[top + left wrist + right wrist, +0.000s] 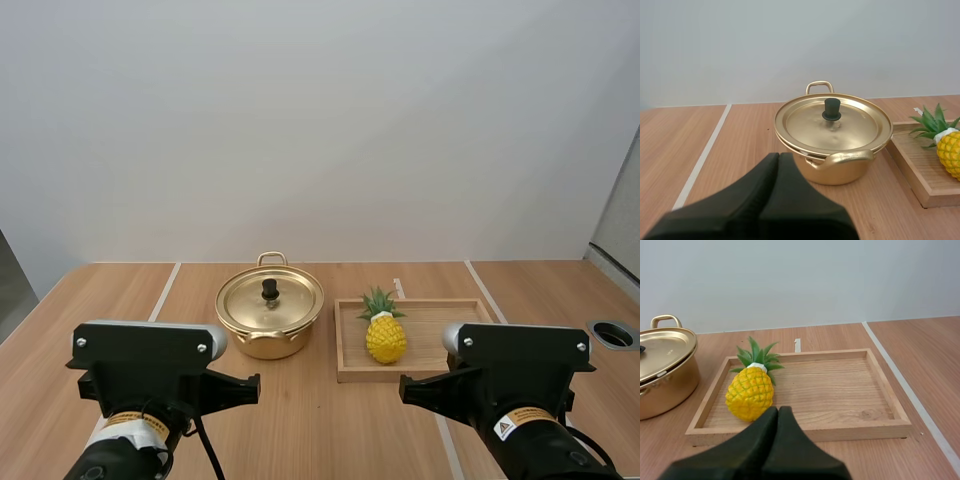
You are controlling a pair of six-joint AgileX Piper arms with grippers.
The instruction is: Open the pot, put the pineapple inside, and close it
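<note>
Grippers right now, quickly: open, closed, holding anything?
Left gripper: jaws closed, holding nothing, facing the pot.
Right gripper: jaws closed, holding nothing, near the pineapple in the wooden tray.

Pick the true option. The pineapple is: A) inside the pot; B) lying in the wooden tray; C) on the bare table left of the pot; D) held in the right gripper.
B: the pineapple lies in the wooden tray, toward the end nearest the pot, whose lid is on.
</note>
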